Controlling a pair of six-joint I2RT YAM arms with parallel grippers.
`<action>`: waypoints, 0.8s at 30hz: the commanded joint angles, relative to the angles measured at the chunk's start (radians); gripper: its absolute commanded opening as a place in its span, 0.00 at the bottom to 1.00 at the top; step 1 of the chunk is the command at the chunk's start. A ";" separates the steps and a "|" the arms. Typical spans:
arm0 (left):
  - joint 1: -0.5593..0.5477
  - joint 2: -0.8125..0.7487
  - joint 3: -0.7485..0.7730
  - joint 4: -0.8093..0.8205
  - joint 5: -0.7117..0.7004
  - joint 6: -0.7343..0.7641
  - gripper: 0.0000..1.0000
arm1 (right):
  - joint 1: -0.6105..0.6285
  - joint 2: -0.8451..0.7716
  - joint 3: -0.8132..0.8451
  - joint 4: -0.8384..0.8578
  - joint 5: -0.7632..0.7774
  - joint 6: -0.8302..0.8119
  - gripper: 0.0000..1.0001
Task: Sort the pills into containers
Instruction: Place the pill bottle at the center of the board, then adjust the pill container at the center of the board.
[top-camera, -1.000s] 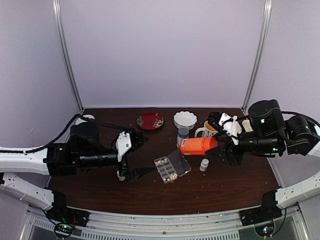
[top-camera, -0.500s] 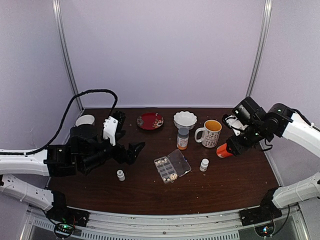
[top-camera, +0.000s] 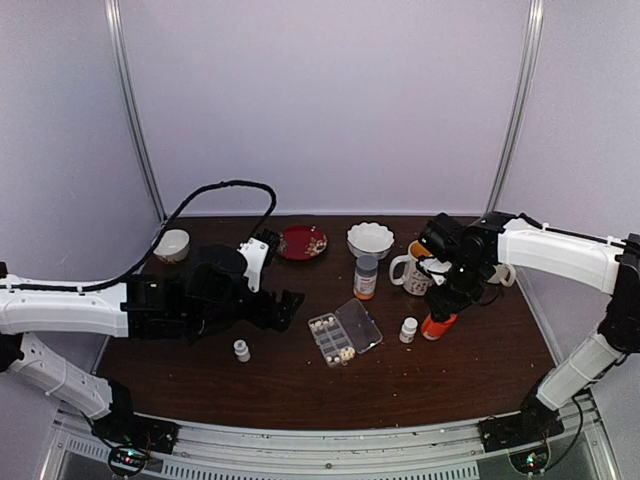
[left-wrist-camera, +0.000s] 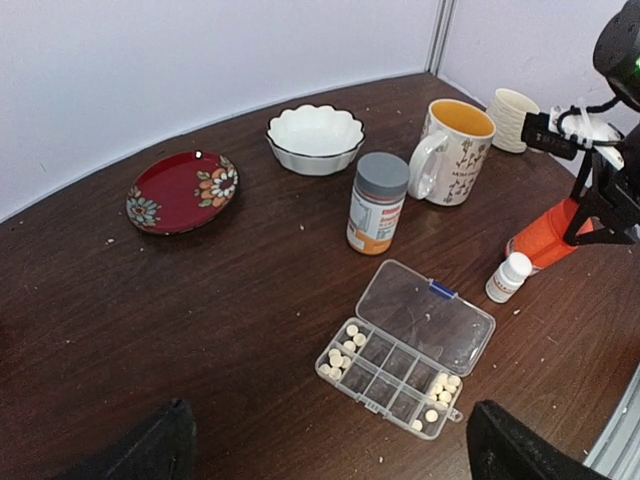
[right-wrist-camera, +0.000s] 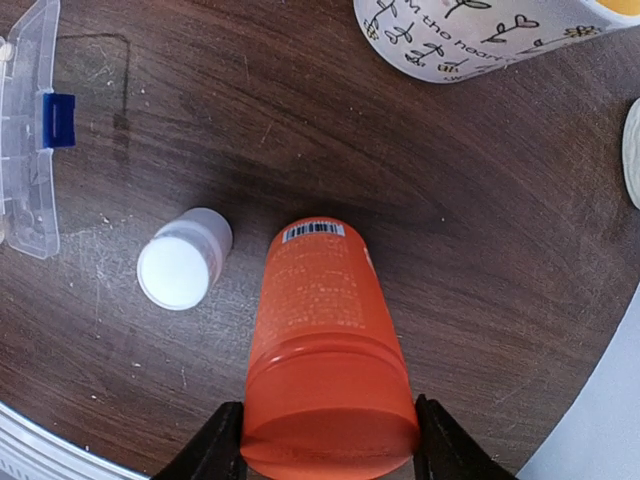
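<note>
while downturned, right fingers astride bottle

**Camera setup**

Top external: fixed, high behind the arm bases, looking down over the whole worktop. Left wrist: oblique, mid-range, from the left towards the far right corner. Right wrist: close, straight down on the orange bottle. All three share that bottle, the small white bottle beside it and the pill box (edge only at right wrist)

A lab test booth: blank panel walls enclosing a dark table.
</note>
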 joint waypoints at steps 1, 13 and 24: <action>0.005 0.039 0.044 -0.014 0.041 -0.015 0.98 | -0.005 0.029 0.019 -0.016 0.020 0.004 0.63; 0.006 0.172 0.119 -0.046 0.034 -0.067 0.96 | 0.075 -0.113 0.129 -0.024 0.103 0.037 0.65; 0.085 0.299 0.168 -0.080 0.144 -0.242 0.75 | 0.299 -0.044 0.116 0.182 -0.115 0.171 0.35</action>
